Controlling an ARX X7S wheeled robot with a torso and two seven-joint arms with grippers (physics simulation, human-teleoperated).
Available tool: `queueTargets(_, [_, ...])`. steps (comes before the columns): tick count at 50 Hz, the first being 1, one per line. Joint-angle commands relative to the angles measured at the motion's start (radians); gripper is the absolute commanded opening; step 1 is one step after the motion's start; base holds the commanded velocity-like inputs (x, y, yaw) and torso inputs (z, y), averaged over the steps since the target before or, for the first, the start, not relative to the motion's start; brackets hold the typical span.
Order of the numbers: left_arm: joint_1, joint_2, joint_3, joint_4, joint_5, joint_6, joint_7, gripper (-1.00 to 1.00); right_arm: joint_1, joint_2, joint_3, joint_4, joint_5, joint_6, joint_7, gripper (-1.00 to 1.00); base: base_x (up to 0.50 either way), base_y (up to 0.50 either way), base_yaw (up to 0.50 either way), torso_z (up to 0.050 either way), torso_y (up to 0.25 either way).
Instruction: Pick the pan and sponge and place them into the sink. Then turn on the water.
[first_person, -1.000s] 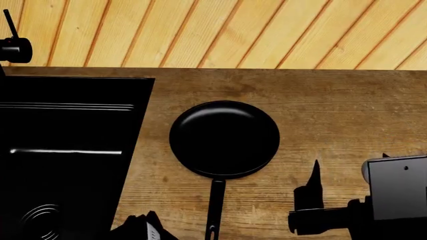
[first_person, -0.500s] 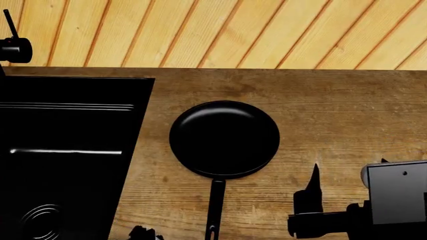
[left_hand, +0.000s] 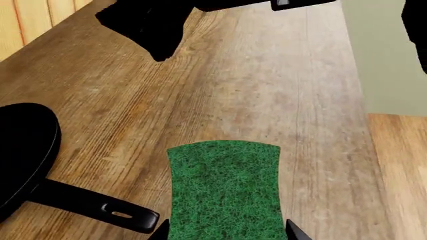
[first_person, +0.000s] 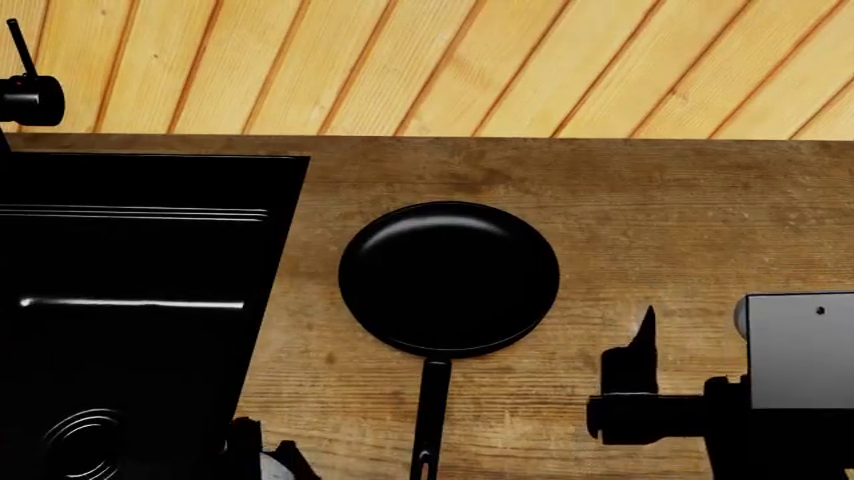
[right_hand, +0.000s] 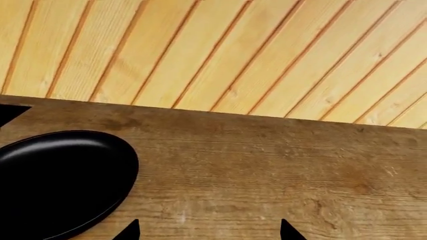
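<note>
Two arms frame your workspace: the pan (first_person: 449, 278) sits mid-frame on the wooden counter (first_person: 667, 220) in the head view, with the sink (first_person: 134, 300) at the left edge. Your left gripper (left_hand: 227, 232) holds the sponge (left_hand: 224, 190), fingers closed on either side. Your right gripper (right_hand: 208, 231), fingers spread, holds nothing beside the pan.

Nothing readable is showing anywhere: no text, labels, brands, numbers or signs on any surface.
</note>
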Motion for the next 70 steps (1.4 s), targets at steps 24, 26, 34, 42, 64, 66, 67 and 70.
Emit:
queueTargets(24, [-0.11,-0.088,-0.467,0.14,-0.563,-0.185,-0.425,-1.0,0.203,-0.158,0.037,0.027,0.096,0.332,0.192,1.0,0.0,0.0,0.0,0.0,0.0])
queueTargets(26, [-0.126,-0.091,-0.466,0.121,-0.548,-0.192,-0.445,-1.0,0.253,-0.189,0.035,0.027,0.197,0.458,0.328,1.0,0.0,0.0,0.0,0.0,0.0])
queueTargets(34, [-0.175,-0.063,-0.481,0.004,-0.532,-0.225,-0.594,-1.0,0.341,-0.17,-0.11,0.201,0.95,0.451,1.078,1.0,0.0,0.0,0.0,0.0,0.0])
queueTargets(42, [-0.171,-0.084,-0.491,-0.019,-0.534,-0.223,-0.61,-1.0,0.393,-0.266,-0.185,0.216,1.021,0.376,1.151,1.0,0.0,0.0,0.0,0.0,0.0])
queueTargets(64, [-0.11,-0.145,-0.544,-0.069,-0.503,-0.169,-0.611,-1.0,0.425,-0.384,-0.367,0.384,0.784,0.293,1.012,1.0,0.0,0.0,0.0,0.0,0.0])
queueTargets(66, [-0.105,-0.147,-0.545,-0.071,-0.499,-0.162,-0.608,-1.0,0.428,-0.378,-0.395,0.396,0.739,0.272,0.981,1.0,0.0,0.0,0.0,0.0,0.0])
queueTargets(67, [-0.093,-0.154,-0.549,-0.067,-0.498,-0.157,-0.601,-1.0,0.425,-0.38,-0.401,0.415,0.72,0.249,0.952,1.0,0.0,0.0,0.0,0.0,0.0])
queueTargets(70, [-0.095,-0.148,-0.54,-0.073,-0.491,-0.157,-0.607,-1.0,0.439,-0.38,-0.427,0.462,0.671,0.21,0.896,1.0,0.0,0.0,0.0,0.0,0.0])
